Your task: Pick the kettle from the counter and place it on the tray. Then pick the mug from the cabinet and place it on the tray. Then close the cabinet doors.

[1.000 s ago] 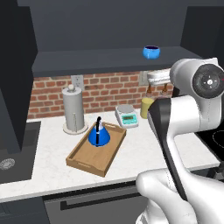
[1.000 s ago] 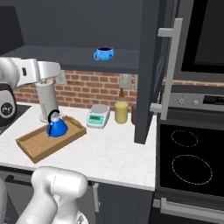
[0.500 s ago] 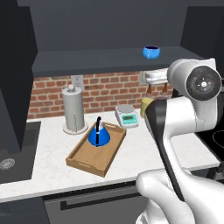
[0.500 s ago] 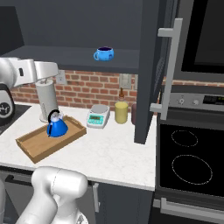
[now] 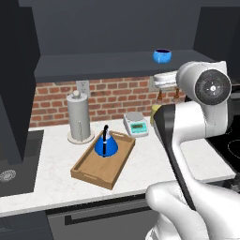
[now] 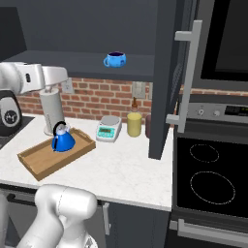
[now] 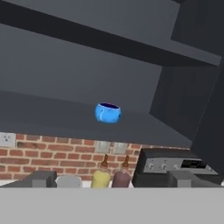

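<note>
The blue cone-shaped kettle [image 5: 106, 143] [image 6: 63, 140] stands upright in the far end of the wooden tray [image 5: 89, 169] [image 6: 41, 162] on the white counter [image 5: 140, 161]. Up on the open cabinet's dark shelf [image 5: 108, 63], the round blue mug [image 5: 162, 56] [image 6: 115, 60] [image 7: 107, 112] sits upright. My gripper [image 7: 113, 180] [image 5: 164, 81] is open and holds nothing; it hangs in the air in front of the shelf, lower than the mug and well short of it. Both cabinet doors [image 6: 167, 77] [image 5: 16, 79] stand open.
A paper towel roll [image 5: 78, 117] stands behind the tray, with a kitchen scale [image 5: 136, 124] to its right. Two bottles [image 7: 101, 177] [image 7: 121, 177] stand by the brick wall. To the right lies the stove top [image 6: 208, 179], to the left a sink [image 5: 7, 174].
My hand has edged slightly to the left. The kettle, the tray, the mug and the doors have not moved.
</note>
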{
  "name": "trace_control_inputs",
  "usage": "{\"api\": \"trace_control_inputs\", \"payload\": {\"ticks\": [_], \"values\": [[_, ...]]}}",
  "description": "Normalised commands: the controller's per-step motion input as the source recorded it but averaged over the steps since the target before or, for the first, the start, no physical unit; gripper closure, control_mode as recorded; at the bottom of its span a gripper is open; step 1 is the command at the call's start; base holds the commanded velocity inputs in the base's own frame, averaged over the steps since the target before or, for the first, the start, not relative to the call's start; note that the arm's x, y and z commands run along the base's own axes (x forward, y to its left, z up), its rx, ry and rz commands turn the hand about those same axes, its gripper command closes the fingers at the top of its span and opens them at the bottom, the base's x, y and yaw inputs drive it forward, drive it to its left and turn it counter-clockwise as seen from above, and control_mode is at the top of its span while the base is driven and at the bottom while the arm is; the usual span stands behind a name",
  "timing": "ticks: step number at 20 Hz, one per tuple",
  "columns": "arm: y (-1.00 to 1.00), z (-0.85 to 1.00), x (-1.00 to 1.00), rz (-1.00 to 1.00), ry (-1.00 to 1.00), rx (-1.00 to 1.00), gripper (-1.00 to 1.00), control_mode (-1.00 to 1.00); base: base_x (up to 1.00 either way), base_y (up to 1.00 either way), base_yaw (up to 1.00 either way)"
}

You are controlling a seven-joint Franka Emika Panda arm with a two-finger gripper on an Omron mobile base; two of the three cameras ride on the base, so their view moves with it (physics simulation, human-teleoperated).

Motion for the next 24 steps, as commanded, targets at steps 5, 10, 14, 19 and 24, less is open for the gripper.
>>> {"api": "trace_control_inputs", "payload": {"ticks": [5, 10, 14, 19, 24], "values": [[0.00, 0.00, 0.51, 0.00, 0.00, 0.01, -1.00, -1.00, 0.00, 0.00, 0.00], [0.00, 0.00, 0.53, -0.03, 0.00, 0.00, -1.00, -1.00, 0.00, 0.00, 0.00], [0.00, 0.00, 0.49, -0.08, 0.00, 0.00, -1.00, -1.00, 0.00, 0.00, 0.00], [-0.04, 0.00, 0.34, -0.07, 0.01, 0.03, -1.00, -1.00, 0.00, 0.00, 0.00], [-0.17, 0.00, 0.29, -0.07, 0.04, 0.14, -1.00, -1.00, 0.00, 0.00, 0.00]]}}
